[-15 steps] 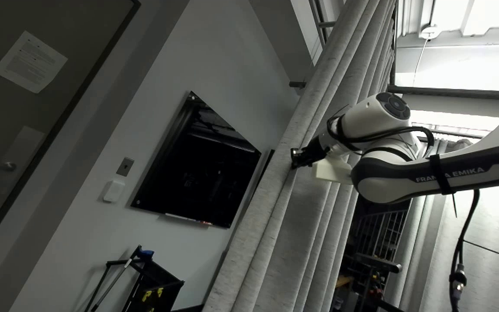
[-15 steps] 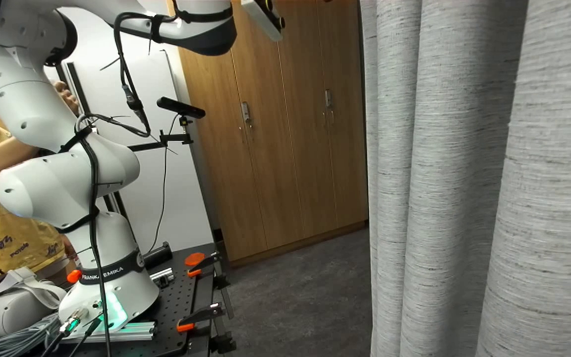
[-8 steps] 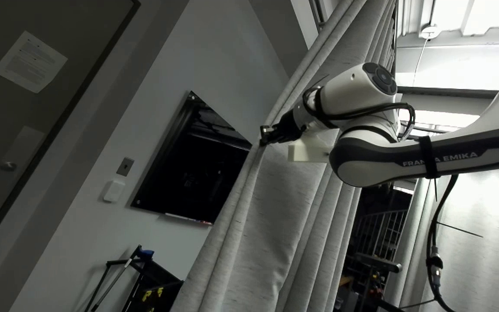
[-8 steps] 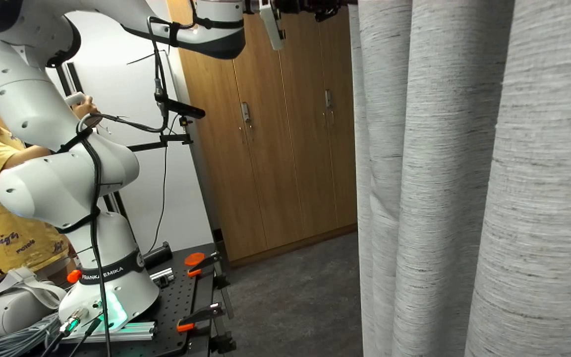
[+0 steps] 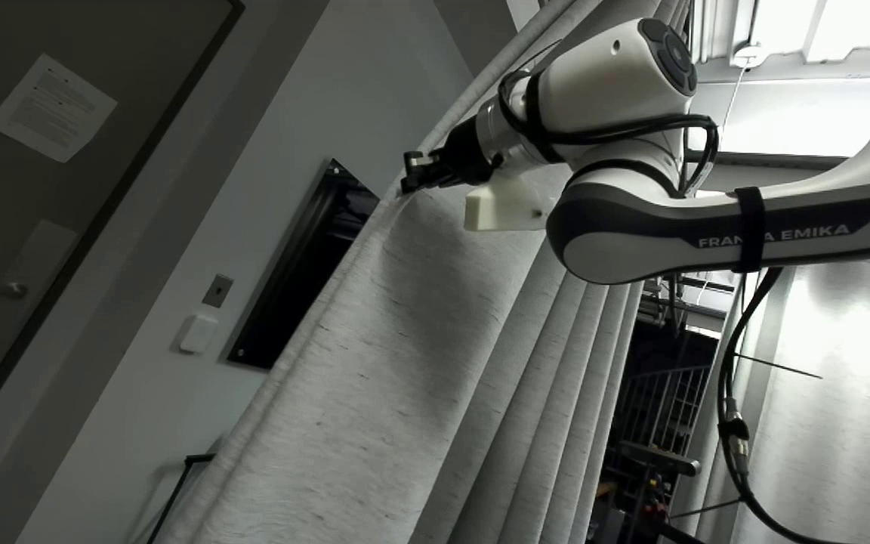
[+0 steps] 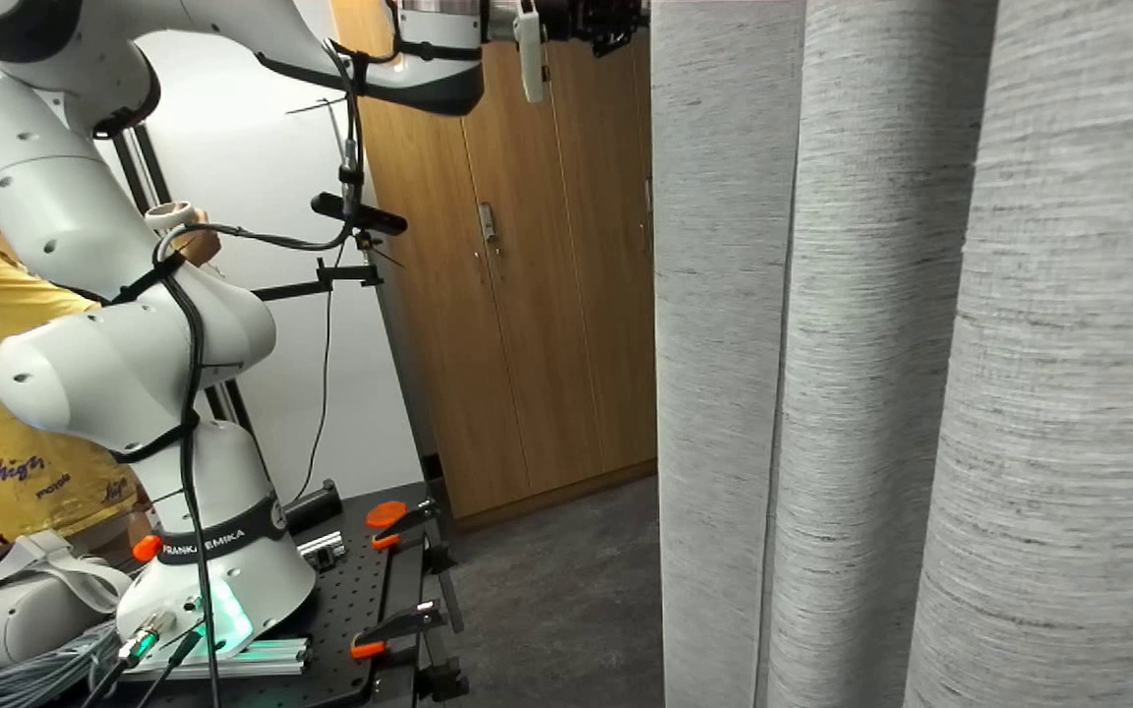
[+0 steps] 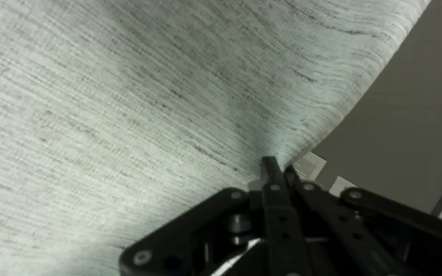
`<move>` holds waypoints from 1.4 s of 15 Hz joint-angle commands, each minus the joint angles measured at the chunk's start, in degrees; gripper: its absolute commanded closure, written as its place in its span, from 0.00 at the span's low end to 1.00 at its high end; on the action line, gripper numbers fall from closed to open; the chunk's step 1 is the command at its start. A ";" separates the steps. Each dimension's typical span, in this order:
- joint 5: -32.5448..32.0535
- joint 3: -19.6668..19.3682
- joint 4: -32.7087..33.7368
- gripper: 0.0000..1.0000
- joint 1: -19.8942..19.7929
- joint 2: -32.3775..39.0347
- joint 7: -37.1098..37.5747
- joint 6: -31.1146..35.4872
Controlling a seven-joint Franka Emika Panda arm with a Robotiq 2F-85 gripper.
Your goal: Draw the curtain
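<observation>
Wrist view: the black two-fingered gripper [image 7: 280, 165] is pinching the edge of the tall light-grey woven-fabric curtain [image 7: 148, 107], which is partly hiding the flat black wall screen [image 5: 308, 272] in an exterior view.

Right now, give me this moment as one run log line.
task: draw curtain | hand: closed on curtain's edge | panel: black, partly hidden by curtain in an exterior view | release: not yet
</observation>
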 commanded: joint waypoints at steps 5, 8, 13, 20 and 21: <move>-3.84 11.19 0.69 1.00 0.17 5.18 0.10 -0.11; -5.30 14.72 1.61 1.00 -1.17 6.21 0.16 -0.22; -7.11 19.47 2.94 1.00 -4.37 6.30 -0.18 -1.04; -6.45 23.35 2.87 1.00 -4.39 3.64 1.53 1.07; -6.46 23.93 2.97 1.00 -4.36 3.11 1.85 1.29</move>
